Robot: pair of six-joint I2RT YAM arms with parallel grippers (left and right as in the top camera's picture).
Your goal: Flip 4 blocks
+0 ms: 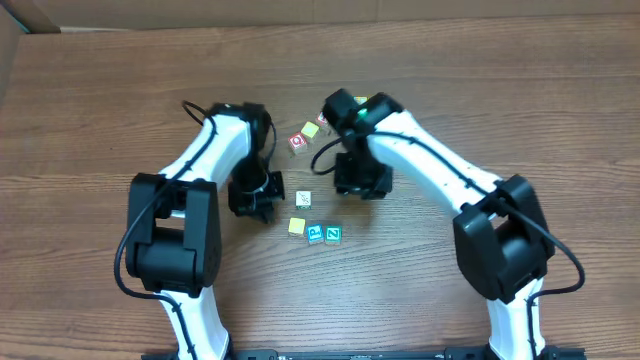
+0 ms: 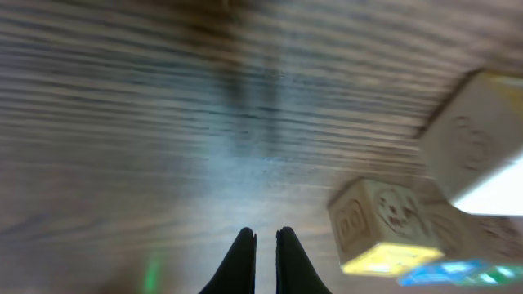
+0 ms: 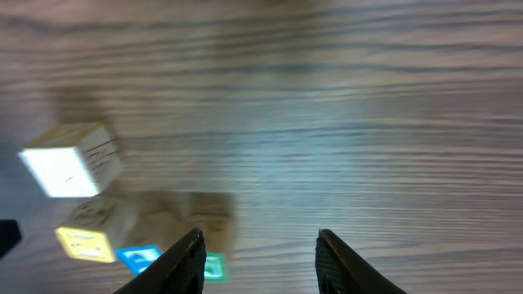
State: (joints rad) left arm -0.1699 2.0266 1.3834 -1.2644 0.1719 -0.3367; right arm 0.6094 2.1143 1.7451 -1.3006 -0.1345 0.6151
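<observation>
Left gripper (image 2: 263,235) closed, empty; yellow block (image 2: 377,220) to its right. Right gripper (image 3: 260,237) parted, empty. Judged: blocks (image 1: 315,233) light, rigid, may skid on bench (image 1: 100,120); pinch opposite flat faces.

I read tabletop (image 1: 100,100) as matt wood-grain; blocks (image 2: 376,216) pale raw wood, coloured painted faces; arms (image 1: 430,158) glossy white plastic.

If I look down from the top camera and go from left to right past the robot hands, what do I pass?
left gripper → yellow block → blue block → teal block → right gripper. The cream block sits about level with the yellow one, so I left it out.
</observation>
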